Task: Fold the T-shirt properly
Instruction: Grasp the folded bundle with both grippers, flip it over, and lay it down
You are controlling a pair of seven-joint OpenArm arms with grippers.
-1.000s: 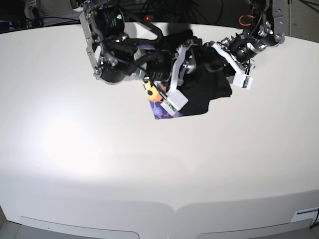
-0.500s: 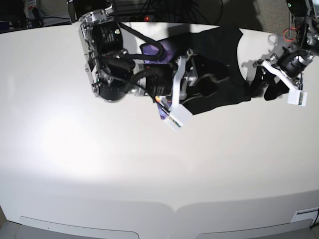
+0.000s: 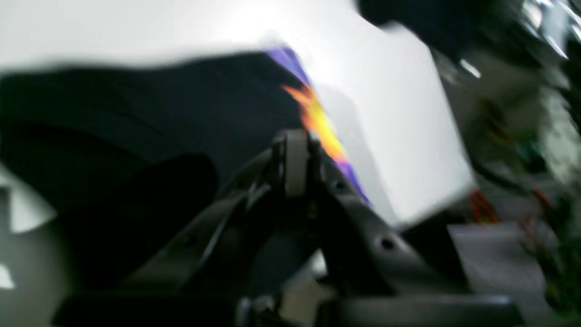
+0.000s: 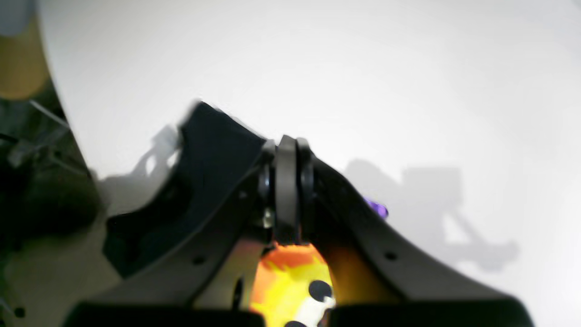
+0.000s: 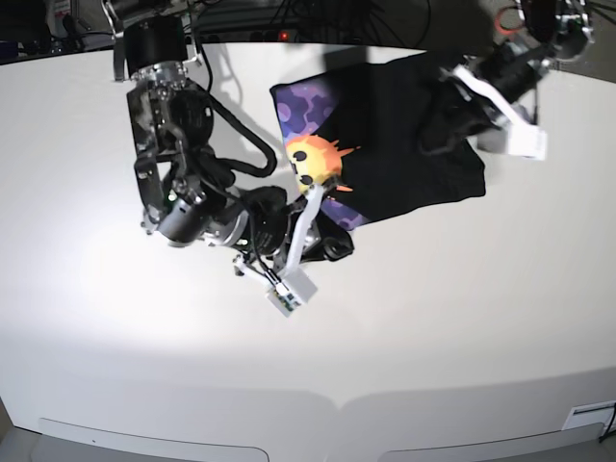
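Note:
The black T-shirt (image 5: 404, 144) lies on the back of the white table (image 5: 433, 318). Its purple camouflage print with the yellow-orange smiley (image 5: 313, 160) faces the base camera at the left end. My right gripper (image 5: 330, 229), on the left of the base view, is shut on nothing, in the air above the shirt's left end; the right wrist view shows its closed fingers (image 4: 288, 172) with black cloth (image 4: 213, 150) and the smiley (image 4: 290, 277) around them. My left gripper (image 5: 441, 120) is shut on nothing, in the air above the shirt's right part. The left wrist view is blurred: its gripper (image 3: 295, 159) is closed on nothing, above the shirt (image 3: 150, 122).
Cables and dark equipment (image 5: 289, 19) lie beyond the table's far edge. The table's near edge (image 5: 337, 404) curves across the bottom of the base view. The arms cast shadows on the table behind the shirt.
My right gripper has swung down towards the table's front. My left gripper has moved up and back. The shirt has opened out and the smiley print now shows.

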